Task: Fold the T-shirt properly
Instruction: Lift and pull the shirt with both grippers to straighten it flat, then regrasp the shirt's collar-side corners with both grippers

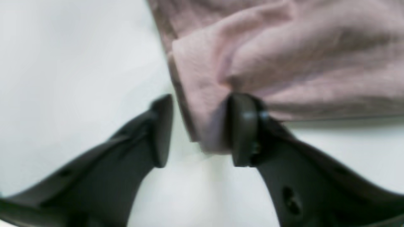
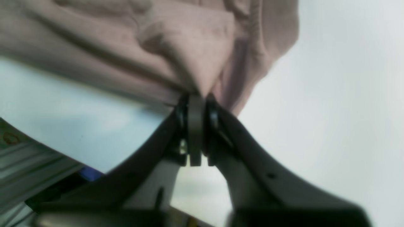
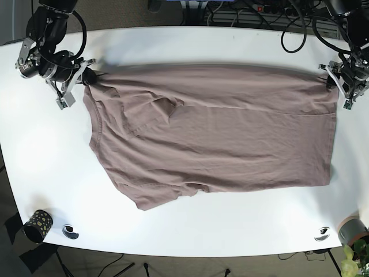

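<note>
- Left gripper (image 1: 197,130): fingers spread apart. One finger pad (image 1: 243,129) rests against a corner of the T-shirt (image 1: 284,56); the other finger (image 1: 161,129) stands clear of the cloth, with a gap between them.
- Left arm: in the base view, positioned at the far right edge of the table (image 3: 173,46), gripper (image 3: 337,81) at the shirt's top right corner.
- Right gripper (image 2: 195,104): fingers pressed together, pinching a bunched fold of the T-shirt between the pads.
- Right arm: in the base view, positioned at the upper left, gripper (image 3: 86,75) at the shirt's top left corner, wrist angled inward toward the cloth.
</note>
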Robot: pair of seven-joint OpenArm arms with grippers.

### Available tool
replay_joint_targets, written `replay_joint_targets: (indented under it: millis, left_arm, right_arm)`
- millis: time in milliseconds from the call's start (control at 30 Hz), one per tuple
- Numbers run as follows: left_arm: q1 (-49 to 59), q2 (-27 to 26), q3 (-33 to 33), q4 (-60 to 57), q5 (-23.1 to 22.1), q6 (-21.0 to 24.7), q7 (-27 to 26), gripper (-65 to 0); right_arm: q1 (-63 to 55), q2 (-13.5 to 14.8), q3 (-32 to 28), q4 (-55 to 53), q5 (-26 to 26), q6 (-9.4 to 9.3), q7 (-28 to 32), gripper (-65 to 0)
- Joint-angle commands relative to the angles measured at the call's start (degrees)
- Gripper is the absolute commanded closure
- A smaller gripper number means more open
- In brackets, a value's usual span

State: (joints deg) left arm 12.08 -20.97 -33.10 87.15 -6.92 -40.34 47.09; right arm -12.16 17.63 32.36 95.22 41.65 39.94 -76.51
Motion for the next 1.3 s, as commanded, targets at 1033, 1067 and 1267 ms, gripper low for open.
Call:
replay_joint_targets:
  millis: [1033, 1067, 1267]
  left_arm:
    - [-3.3, -0.6, -4.3, 10.6, -9.9, 0.3, 10.9, -30.7]
    - [-3.5, -0.4, -4.4, 9.6, -8.4, 0.3, 10.1, -30.7]
    - [-5.1, -0.6, -4.5, 2.0, -0.3, 0.3, 1.0, -30.7]
  right_arm:
    - [-2.0, -7.6, -2.6, 14.2, -0.2, 0.06, 0.4, -54.5]
    - [-2.1, -7.6, -2.6, 14.2, -0.2, 0.06, 0.4, -54.5]
    - [-2.3, -7.5, -2.7, 14.2, -2.6, 0.06, 0.4, -54.5]
